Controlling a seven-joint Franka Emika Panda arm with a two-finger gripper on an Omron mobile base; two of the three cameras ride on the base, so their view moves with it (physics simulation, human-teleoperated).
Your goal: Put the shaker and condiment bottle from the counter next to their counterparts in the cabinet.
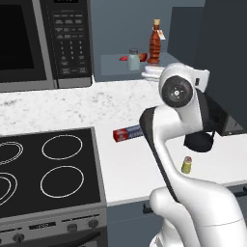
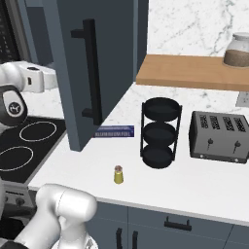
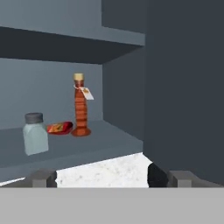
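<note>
One of the two items is already judged to be placed, and one is left on the counter [image 2: 194,189]. Nearest the base, the shaker [image 1: 186,165] is seen standing upright on the white worktop, just ahead of the arm's lower link and well apart from the blue-and-red foil box [image 1: 126,133] lying flat farther in. From the right base view the shaker [image 2: 118,174] is shown alone near the counter's front edge, left of the black tiered rack [image 2: 159,132].

Higher and farther in, the gripper [image 3: 98,177] is held in front of the open cabinet [image 3: 183,87] with its jaws spread wide and nothing between them. Beyond it, on the cabinet shelf, the condiment bottle [image 3: 80,107] stands upright beside the small red-orange item [image 3: 60,127], with the pale shaker [image 3: 35,133] a little nearer the shelf's front edge.

The step in hand is judged to be the fetching of the yellow shaker. It would be done well if the hand were drawn straight back clear of the shelf lip and the open door before being lowered, so that the bottle is not toppled. The shaker should be approached from above, the jaws kept wide until it is centred between them, and gripped at mid-body, since a small, short cylinder is easily tipped or squeezed out sideways.
</note>
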